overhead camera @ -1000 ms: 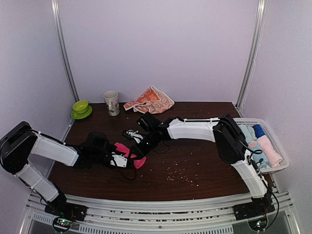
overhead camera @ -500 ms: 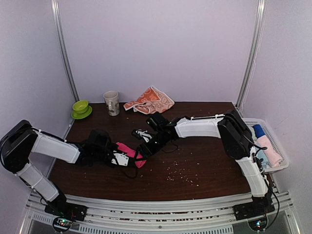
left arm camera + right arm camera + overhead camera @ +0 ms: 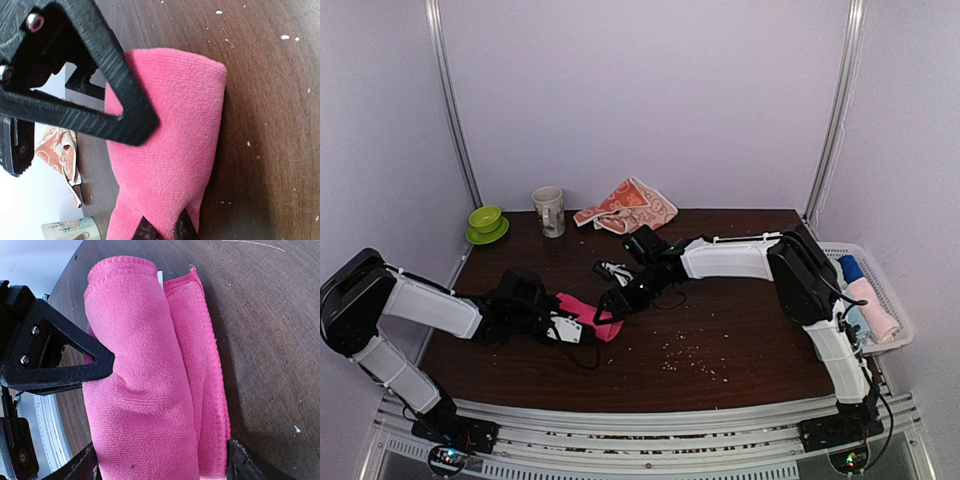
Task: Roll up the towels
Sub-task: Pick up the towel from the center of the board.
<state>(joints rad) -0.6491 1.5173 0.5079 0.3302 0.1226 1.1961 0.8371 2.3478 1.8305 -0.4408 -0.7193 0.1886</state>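
**Here, a pink towel is being pinched at mid-table**

Leftmost, at the far corner of the table (image 3: 740, 330), a green saucer (image 3: 486, 234) is being kept beside a mug (image 3: 549, 211), the two apart. Nearer the front, the left gripper (image 3: 578, 320) is being held low over the wood, its jaws nearly together and clamped on the pink towel (image 3: 594, 316). One black finger (image 3: 97, 360) is being pressed into the side of the cloth, denting it. The pink towel is being kept left of the table's middle, partly rolled: a thick roll with a flat folded edge lying along its side. From the right, its end is being straddled by the right gripper (image 3: 611, 306), whose jaws are being held wide apart, one fingertip (image 3: 239, 464) on each side of the cloth. Behind it, against the back wall, the orange towel (image 3: 628, 207) is being left crumpled and unrolled. White crumbs are being seen scattered on the wood. Rightmost, off the table's edge, pale pink and blue rolls (image 3: 865, 300) are being kept in a white basket (image 3: 880, 345).
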